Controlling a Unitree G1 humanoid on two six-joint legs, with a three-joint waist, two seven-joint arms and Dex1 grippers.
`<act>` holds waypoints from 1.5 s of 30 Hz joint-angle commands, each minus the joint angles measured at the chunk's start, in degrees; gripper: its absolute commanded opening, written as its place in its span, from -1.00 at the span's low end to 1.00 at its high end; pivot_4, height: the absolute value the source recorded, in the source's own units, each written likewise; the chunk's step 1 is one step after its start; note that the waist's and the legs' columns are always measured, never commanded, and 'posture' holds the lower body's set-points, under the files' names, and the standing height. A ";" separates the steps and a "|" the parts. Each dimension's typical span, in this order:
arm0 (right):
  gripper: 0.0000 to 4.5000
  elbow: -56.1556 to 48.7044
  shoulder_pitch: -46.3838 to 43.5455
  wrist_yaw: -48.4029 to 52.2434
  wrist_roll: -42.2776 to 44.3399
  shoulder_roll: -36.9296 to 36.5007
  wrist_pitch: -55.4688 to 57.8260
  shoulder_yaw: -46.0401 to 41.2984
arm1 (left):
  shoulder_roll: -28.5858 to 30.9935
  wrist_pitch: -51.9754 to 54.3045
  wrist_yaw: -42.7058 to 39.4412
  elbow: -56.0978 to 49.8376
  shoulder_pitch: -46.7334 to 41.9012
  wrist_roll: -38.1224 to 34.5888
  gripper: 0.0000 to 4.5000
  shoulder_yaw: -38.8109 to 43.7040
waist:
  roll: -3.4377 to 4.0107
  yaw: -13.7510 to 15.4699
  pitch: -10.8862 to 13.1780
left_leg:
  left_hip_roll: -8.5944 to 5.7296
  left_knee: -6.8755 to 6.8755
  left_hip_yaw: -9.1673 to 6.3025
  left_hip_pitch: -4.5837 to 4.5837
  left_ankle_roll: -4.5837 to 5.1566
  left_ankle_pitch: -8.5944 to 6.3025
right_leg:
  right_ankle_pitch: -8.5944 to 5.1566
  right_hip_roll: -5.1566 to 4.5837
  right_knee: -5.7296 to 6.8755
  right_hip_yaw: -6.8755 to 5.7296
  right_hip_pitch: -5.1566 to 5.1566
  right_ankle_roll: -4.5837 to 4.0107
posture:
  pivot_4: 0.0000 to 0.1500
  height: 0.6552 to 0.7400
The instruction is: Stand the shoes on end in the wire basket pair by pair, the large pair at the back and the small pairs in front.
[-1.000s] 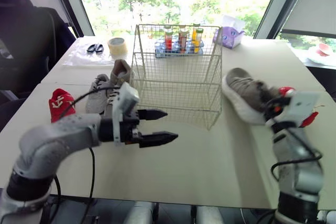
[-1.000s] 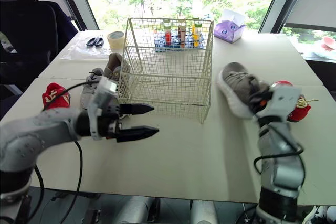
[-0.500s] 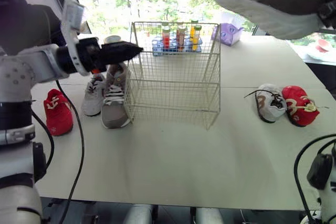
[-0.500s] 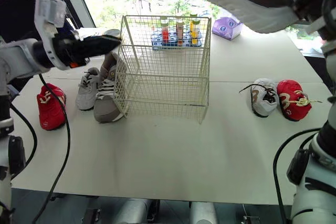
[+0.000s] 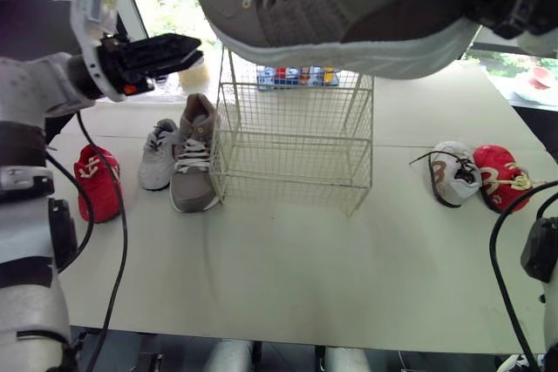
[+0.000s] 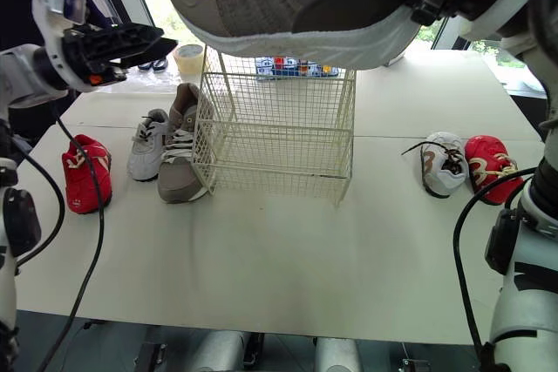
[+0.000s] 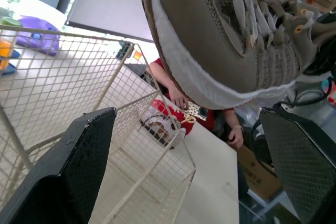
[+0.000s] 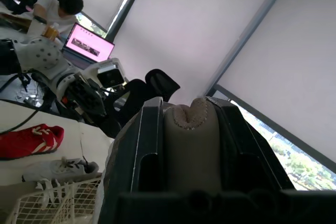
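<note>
Grey-brown large shoe [image 5: 340, 6] clamped at the heel in right gripper [image 8: 190, 129], jaws pressed tight on both sides of the heel. Versus half a second ago: swung from upper right to straight above wire basket [image 5: 292, 141], lace side showing instead of mostly sole, toe toward robot's left, roughly level, not touching the basket in left wrist view. Versus a second ago: up from low beside basket's right side.

Left gripper [image 5: 179, 48] now higher and further back from basket's upper left corner, jaws wide apart, holding nothing, touching nothing.

Second large shoe [image 5: 193, 158] unmoved, flat on table [image 5: 288, 259] just beside basket's left side. White small shoe [image 5: 157, 154] just beside that, red small shoe [image 5: 96, 182] further left. Other white shoe [image 5: 453, 172] and other red shoe [image 5: 499, 179] side by side on table right of basket, also unmoved.
</note>
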 commanded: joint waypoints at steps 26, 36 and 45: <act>-0.47 -4.27 -1.29 0.67 2.90 -1.58 0.05 -2.23 | -3.61 -1.86 -17.41 6.87 -9.74 12.87 1.00 0.14 | -0.01 -0.41 0.00 | -0.01 0.11 0.02 -0.65 -0.22 0.13 | 0.04 -0.01 0.31 0.02 -0.79 0.02 | 1.00 -0.90; -0.48 -3.32 -1.73 1.33 1.17 -0.74 -2.86 -1.22 | -2.40 1.54 -18.45 2.77 -6.80 11.82 -0.02 0.38 | -0.01 -0.36 0.00 | 0.00 0.13 -0.01 -0.64 -0.28 0.17 | 0.05 0.01 0.37 0.02 -0.79 0.00 | 1.00 -0.90; -0.48 -3.59 0.33 0.30 -0.91 -0.45 -5.30 -1.72 | -3.12 0.27 -14.26 3.62 -6.50 10.89 -0.66 4.90 | -0.01 -0.35 -0.01 | 0.00 0.16 0.00 -0.64 -0.28 0.17 | 0.06 0.01 0.38 0.02 -0.78 0.00 | 1.00 -0.90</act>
